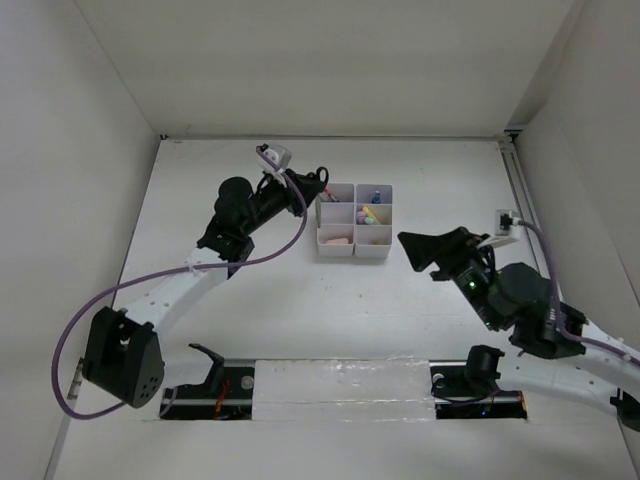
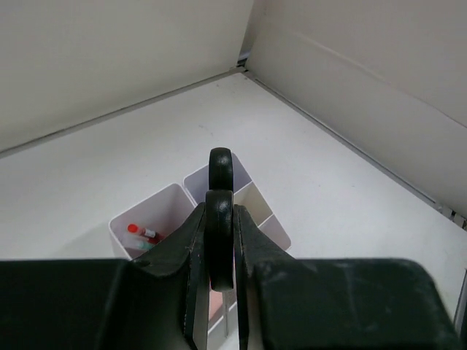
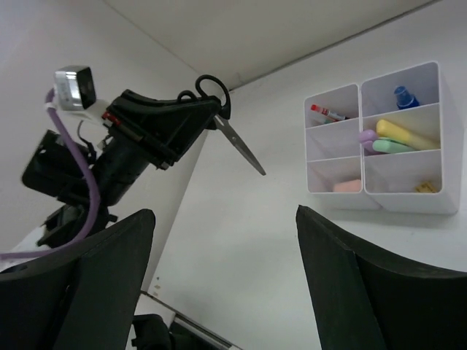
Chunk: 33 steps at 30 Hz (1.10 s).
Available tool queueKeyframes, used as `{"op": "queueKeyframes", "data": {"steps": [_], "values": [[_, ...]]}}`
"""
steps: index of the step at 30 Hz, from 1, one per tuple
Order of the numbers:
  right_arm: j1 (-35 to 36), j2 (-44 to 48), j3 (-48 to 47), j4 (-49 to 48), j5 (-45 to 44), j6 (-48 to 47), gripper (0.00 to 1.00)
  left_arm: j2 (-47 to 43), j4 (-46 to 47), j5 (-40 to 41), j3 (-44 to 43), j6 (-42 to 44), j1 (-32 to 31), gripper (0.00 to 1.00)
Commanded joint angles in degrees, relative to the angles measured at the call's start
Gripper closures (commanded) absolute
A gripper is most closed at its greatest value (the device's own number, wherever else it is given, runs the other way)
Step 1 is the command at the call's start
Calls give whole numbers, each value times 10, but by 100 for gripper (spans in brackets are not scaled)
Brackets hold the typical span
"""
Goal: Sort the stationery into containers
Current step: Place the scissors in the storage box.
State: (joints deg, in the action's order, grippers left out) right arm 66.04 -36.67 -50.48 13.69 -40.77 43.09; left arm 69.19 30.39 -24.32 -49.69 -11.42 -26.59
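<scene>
Left gripper [image 3: 197,109] clamped on scissors [image 3: 239,144] handles, blades angled down, in the air near the tray [image 3: 408,203]; right gripper [image 1: 420,248] open, well apart from both

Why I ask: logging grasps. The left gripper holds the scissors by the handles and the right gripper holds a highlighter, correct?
No. The right gripper is open and empty, as the right wrist view shows. The left gripper does hold the scissors by the handles.
</scene>
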Motion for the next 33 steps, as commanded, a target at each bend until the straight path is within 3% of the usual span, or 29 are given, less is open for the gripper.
{"op": "queueKeyframes", "data": {"steps": [1, 6, 10, 18, 33], "values": [[1, 60, 15, 87, -24, 1, 16, 14, 163, 3, -29, 10, -18, 100], [1, 153, 57, 99, 30, -13, 16, 71, 306, -56, 11, 18, -18, 100], [1, 185, 75, 105, 68, -13, 16, 152, 340, -85, -3, 31, -18, 100], [1, 184, 80, 121, 96, -18, 16, 241, 422, -136, -46, 0, 7, 100], [1, 160, 69, 128, 90, -47, 16, 349, 535, -138, -52, -77, 7, 100]]}}
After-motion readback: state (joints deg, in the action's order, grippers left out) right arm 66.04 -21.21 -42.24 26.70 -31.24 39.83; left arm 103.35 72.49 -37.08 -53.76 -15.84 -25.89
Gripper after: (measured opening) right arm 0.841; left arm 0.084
